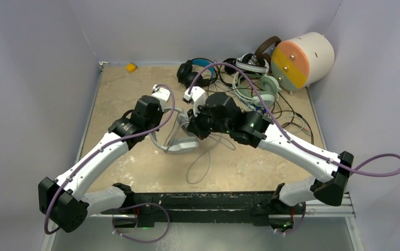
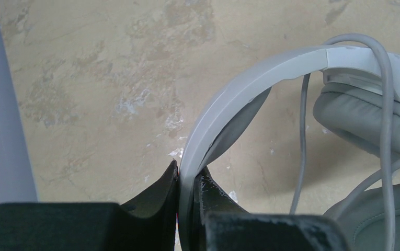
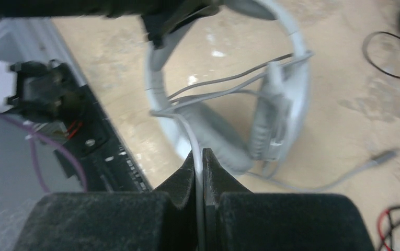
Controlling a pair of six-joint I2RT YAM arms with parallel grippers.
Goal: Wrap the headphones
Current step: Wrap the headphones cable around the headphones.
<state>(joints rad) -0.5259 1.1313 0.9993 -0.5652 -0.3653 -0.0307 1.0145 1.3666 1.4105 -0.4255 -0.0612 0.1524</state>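
Left gripper (image 2: 189, 175) was clamped on the band of the white-grey headset (image 2: 250, 78), one finger on each face of the band; the band curved up and to the right from the jaws toward a grey ear pad (image 2: 360, 117); right gripper (image 3: 199, 157) was pinched tight on the thin grey cable (image 3: 195, 133), which ran up out of the jaws to the headset; several cable strands crossed between the two sides of the band in the right wrist view, and one strand lay draped over the band top in the left wrist view; the plug end (image 3: 383, 155) lay on the table (image 1: 129, 89).

Left arm (image 1: 103, 151) reached in from the near-left corner, elbow bent, wrist angled toward mid-table; right arm (image 1: 297, 149) reached in from the near-right corner, forearm pointing left; both grippers met at the headset near mid-table, close together; slack cable looped toward the near edge.

Other headsets (image 1: 239, 73) sat in a tangled pile at the far right, next to a cream cylinder (image 1: 307, 55); a yellow block (image 1: 130, 67) sat by the far-left corner.
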